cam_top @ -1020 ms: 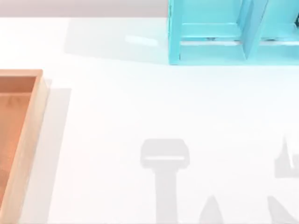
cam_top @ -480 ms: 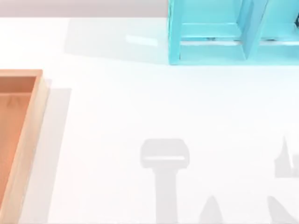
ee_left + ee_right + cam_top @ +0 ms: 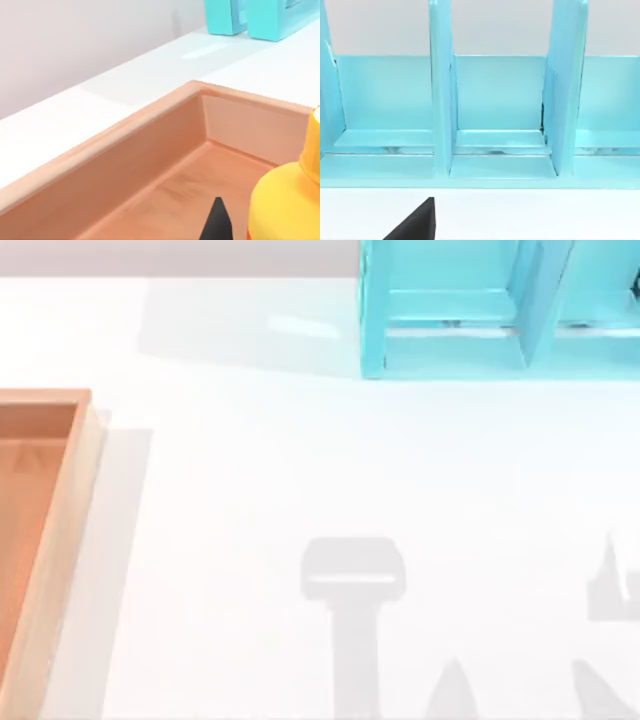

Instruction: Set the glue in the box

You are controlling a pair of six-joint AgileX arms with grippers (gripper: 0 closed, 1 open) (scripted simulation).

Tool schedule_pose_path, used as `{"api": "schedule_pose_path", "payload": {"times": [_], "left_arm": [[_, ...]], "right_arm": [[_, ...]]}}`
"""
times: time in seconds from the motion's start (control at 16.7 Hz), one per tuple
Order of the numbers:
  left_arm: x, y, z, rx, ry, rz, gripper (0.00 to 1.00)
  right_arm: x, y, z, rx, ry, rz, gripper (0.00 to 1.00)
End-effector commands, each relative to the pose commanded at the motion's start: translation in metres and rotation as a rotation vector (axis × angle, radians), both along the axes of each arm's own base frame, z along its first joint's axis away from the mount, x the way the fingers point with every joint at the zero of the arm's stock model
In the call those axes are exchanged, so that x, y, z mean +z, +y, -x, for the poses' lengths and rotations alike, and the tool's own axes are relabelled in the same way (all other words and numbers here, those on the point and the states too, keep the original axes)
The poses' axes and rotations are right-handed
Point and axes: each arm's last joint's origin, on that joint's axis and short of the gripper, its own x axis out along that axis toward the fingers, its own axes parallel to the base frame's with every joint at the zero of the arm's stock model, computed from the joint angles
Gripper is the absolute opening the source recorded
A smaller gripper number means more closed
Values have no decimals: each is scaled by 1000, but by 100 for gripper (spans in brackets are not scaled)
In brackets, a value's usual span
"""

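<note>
At the top view's left edge, the box, a shallow light-wood tray with pale raised rims and an orange-brown floor, is lying on the white table, running off the picture's left side. Along the far edge, toward the right, a turquoise cabinet is standing with its open compartments facing the table; grey shadows are falling across the near part of the tabletop.

From the left wrist view, the glue is showing as a rounded yellow-orange body, cut off at the picture's border, hanging over the inner floor of the box near one of its corners. One dark fingertip of the left gripper is pointing up just beside the bottle; whether it is touching the bottle, and how far the fingers are spread, cannot be told. The bottle appears to be above the floor rather than resting on it, though its base is out of sight.

From the right wrist view, the right gripper is hovering over the white table, facing the cabinet and its three open compartments. One dark fingertip is visible, so its opening cannot be judged.
</note>
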Motion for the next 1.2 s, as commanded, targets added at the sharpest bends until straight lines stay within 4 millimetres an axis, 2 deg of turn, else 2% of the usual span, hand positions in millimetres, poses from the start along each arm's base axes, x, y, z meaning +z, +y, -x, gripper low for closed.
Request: {"api": "schedule_pose_path", "payload": {"times": [0.42, 0.96, 1.2], "left_arm": [[-5, -3, -16, 48, -64, -49, 0], [-26, -43, -31, -15, 74, 118, 0], [-28, -48, -31, -24, 94, 137, 0]], "right_arm": [[0, 0, 0, 0, 0, 0, 100], [0, 0, 0, 0, 0, 0, 100], [0, 0, 0, 0, 0, 0, 100]]}}
